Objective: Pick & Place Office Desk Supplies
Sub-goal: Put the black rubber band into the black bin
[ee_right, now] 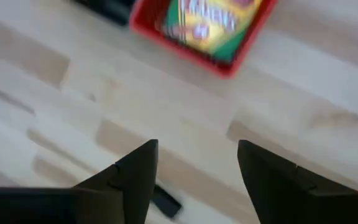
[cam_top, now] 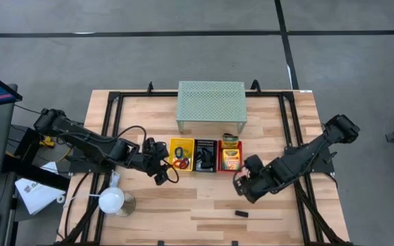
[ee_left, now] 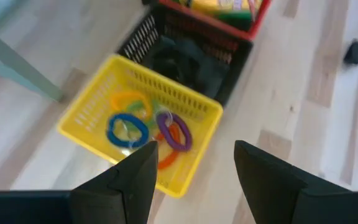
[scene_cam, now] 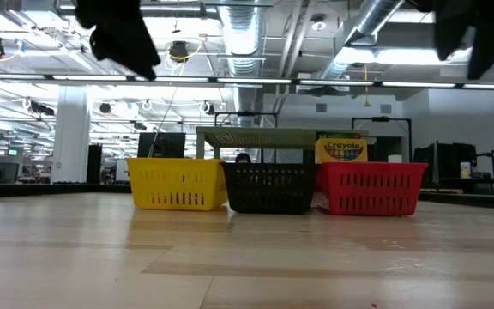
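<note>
While three small plastic mesh baskets sit in a row on the wooden table (cam_top: 204, 205), the yellow basket (cam_top: 181, 155) holds coloured ring bands (ee_left: 148, 130), the black basket (cam_top: 204, 156) dark clips, the red basket (cam_top: 230, 156) crayon boxes (cam_top: 230, 158). Both grippers hover empty with fingers apart: left gripper (cam_top: 161, 174) beside the yellow basket, right gripper (cam_top: 241, 186) near a small black clip (cam_top: 241, 214) lying loose.

Bright, even light (wrist views blurred)

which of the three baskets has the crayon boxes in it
The red basket, at the end of the row nearest the right arm. The yellow basket at the other end holds coloured ring bands, and the black basket sits between them.
</note>
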You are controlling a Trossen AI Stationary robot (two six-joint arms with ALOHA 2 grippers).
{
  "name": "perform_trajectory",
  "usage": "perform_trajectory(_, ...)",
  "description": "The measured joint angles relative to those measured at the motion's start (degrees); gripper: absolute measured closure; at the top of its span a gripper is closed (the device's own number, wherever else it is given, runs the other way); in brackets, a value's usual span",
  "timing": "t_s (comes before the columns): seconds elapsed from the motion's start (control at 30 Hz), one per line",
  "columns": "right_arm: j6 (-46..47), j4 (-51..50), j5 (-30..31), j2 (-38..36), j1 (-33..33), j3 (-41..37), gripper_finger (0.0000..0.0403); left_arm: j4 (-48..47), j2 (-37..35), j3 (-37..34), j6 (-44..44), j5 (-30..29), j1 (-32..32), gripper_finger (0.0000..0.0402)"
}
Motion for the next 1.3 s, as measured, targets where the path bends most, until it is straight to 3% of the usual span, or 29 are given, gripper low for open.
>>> perform_trajectory(0.13, -3.88, 2.09, -4.27, 0.86, 0.46, -0.56, 0.0171, 3.77, 0.00, -3.24, 0.01, 2.39, -0.02, 0.0195)
perform_trajectory(0.43, -25.85, 6.64, -16.54, 8.10, -1.11, -0.62, 0.0166, 8.06, -0.45, -4.17, 1.50, 5.45, -0.31, 0.0195)
perform_trajectory(0.7, -33.64, 17.45, -25.95, 15.99, 0.18, -0.64, 0.0166, 8.76, -2.89, -4.19, 0.04, 9.04, -0.57, 0.0195)
perform_trajectory(1.3, -30.87, 21.37, -20.73, 26.27, 3.46, -0.30, 0.0169, 9.21, -5.81, -4.17, -0.37, 10.15, -0.57, 0.0195)
